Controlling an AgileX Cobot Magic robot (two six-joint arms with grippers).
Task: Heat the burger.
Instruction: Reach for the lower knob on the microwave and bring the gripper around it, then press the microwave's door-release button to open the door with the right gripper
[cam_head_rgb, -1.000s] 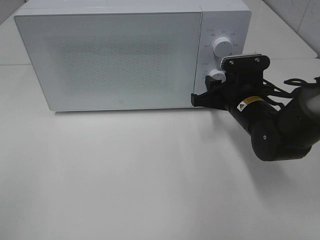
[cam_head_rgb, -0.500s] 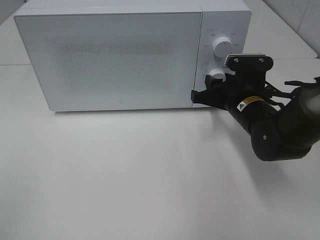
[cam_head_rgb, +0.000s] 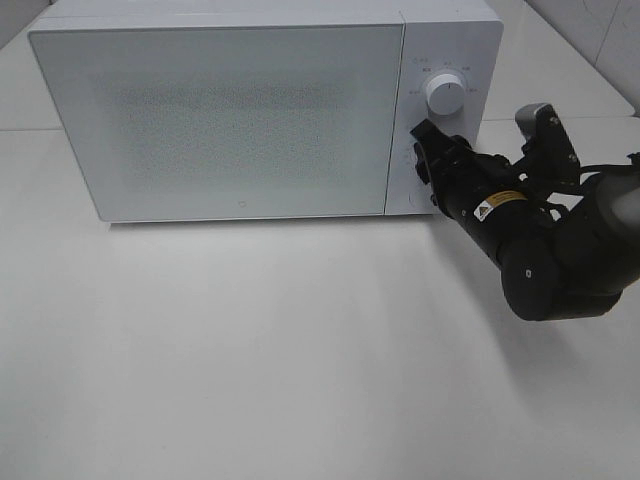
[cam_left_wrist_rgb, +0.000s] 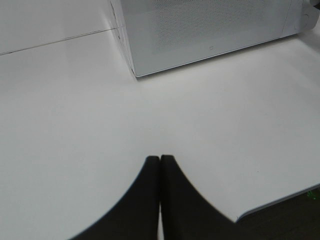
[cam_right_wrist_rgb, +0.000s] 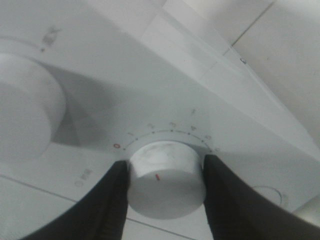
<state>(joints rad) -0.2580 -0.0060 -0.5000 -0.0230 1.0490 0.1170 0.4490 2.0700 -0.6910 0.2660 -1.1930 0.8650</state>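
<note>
On the surface (cam_head_rgb: 250, 350), at the white microwave (cam_head_rgb: 215, 120), door shut, burger unseen and presumably inside: your left gripper (cam_left_wrist_rgb: 160, 192) hangs closed, your right gripper (cam_right_wrist_rgb: 169, 197) clasps the lower knob (cam_right_wrist_rgb: 165, 167); turn it steadily, squeeze even, off the red zero mark (cam_right_wrist_rgb: 116, 146).

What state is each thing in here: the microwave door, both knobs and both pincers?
Microwave door: closed.
Upper knob: free, nothing touching it.
Lower knob: gripped on both sides; its setting is unclear.
Right pincer: shut on that knob.
Left pincer: shut, holding nothing.
</note>
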